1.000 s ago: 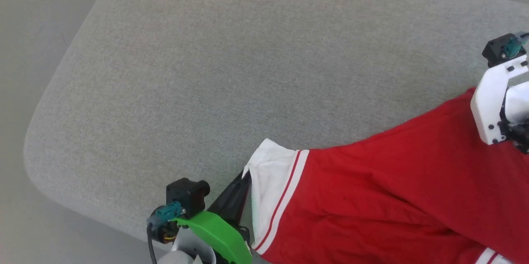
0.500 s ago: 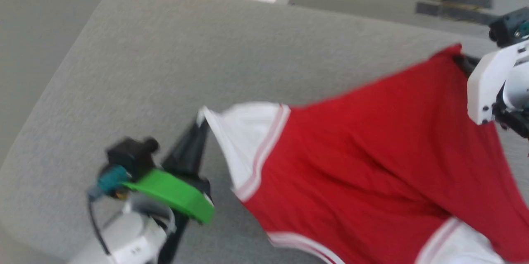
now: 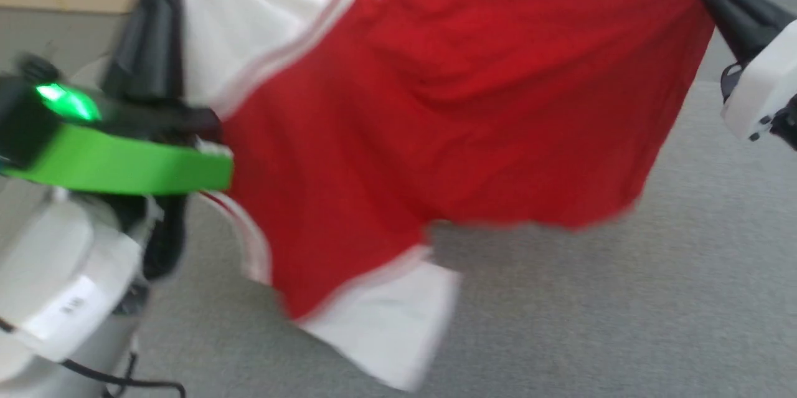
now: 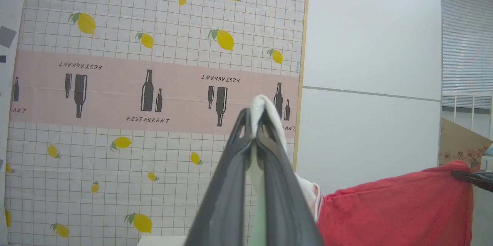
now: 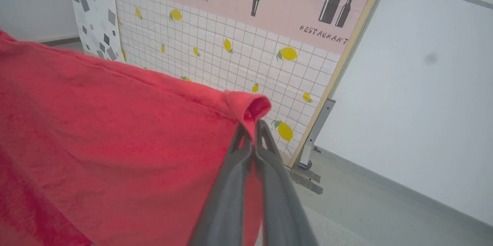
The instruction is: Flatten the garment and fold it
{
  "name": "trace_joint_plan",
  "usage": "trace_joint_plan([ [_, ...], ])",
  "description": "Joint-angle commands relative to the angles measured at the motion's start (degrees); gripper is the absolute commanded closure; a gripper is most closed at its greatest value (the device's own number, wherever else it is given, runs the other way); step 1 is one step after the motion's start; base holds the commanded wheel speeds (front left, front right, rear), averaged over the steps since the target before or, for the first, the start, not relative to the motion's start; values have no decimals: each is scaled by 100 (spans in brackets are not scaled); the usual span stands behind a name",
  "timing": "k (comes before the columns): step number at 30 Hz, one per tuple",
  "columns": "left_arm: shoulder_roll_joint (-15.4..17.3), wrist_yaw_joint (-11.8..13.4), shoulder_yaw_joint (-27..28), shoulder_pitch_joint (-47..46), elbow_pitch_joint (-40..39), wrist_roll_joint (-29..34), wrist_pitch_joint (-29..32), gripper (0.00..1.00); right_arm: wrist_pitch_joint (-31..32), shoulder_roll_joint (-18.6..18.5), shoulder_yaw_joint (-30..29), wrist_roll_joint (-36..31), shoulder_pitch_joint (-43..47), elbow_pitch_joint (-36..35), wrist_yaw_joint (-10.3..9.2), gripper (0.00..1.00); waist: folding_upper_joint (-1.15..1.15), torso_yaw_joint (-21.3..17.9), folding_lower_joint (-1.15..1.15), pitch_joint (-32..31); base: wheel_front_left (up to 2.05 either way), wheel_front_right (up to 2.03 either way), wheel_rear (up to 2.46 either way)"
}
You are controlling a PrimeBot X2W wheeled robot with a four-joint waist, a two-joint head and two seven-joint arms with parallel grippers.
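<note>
Garment (image 3: 436, 136): red, aloft. L fingers (image 4: 231, 184) pinch white sleeve (image 4: 265, 103), R fingers (image 5: 227, 199) pinch red corner (image 5: 248, 107). Head view adds dangling 2nd sleeve (image 3: 386, 317).

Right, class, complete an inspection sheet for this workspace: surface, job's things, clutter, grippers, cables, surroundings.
Surface: grey fabric surface below the lifted garment.
Job's things: garment held in the air, stretched wide; one white sleeve hangs lowest.
Clutter: nothing seen.
Grippers: left gripper shut on the other sleeve's edge; right gripper shut on a red corner.
Cables: black cable beside the left arm's base.
Surroundings: lemon-print screen, white wall, cardboard box.
</note>
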Motion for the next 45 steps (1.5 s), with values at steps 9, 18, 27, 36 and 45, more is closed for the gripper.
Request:
trace_joint_plan([
  [9, 312, 36, 456, -1319, -208, 198, 289, 100, 317, 293, -644, -82, -186, -852, -10, 100, 0, -542, 0, 217, 0, 0, 0],
  [18, 341, -461, 256, -3146, 1039, 326, 900, 100, 130, 398, -603, -368, -1477, -227, -10, 100, 0, -806, 0, 1236, 0, 0, 0],
  [27, -70, -1027, 25, -4992, 3156, 611, 751, 100, -899, 686, -82, -611, -3246, 1582, -10, 100, 0, -973, 0, 2190, 0, 0, 0],
  [36, -464, -1274, -25, -6086, 4495, 886, -4, 100, -2108, 962, 506, -883, -4492, 3211, -10, 100, 0, -895, 0, 2604, 0, 0, 0],
  [45, -679, -1520, -67, -5800, 4889, 960, -330, 100, -2853, 1031, 975, -831, -4632, 4142, -10, 100, 0, -635, 0, 2703, 0, 0, 0],
])
